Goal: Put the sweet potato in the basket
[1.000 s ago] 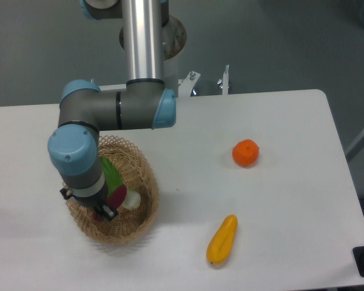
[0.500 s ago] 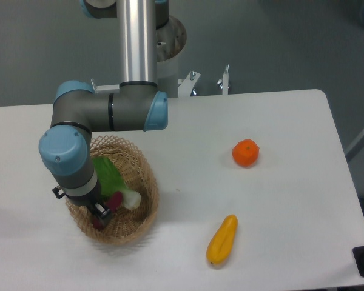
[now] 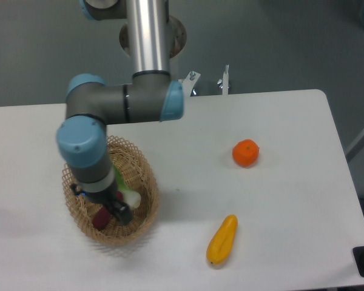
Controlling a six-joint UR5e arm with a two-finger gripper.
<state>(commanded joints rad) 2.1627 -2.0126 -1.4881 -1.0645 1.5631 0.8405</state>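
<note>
The sweet potato (image 3: 100, 219), dark reddish-purple, lies inside the tan wicker basket (image 3: 147, 174) at the front left of the table, near the basket's front-left wall. My gripper (image 3: 121, 213) hangs over the basket's inside just to the right of the sweet potato. Its dark fingers are apart and hold nothing. The arm's wrist hides the basket's far-left part.
A green and white vegetable (image 3: 130, 197) also lies in the basket, partly behind the wrist. A yellow-orange squash-like vegetable (image 3: 222, 240) lies front centre. A round orange fruit (image 3: 246, 153) sits to the right. The robot's base column (image 3: 148, 36) stands at the back.
The gripper carried the sweet potato down into the basket, let it go, and has shifted right. The sweet potato now rests at the basket's front left.
</note>
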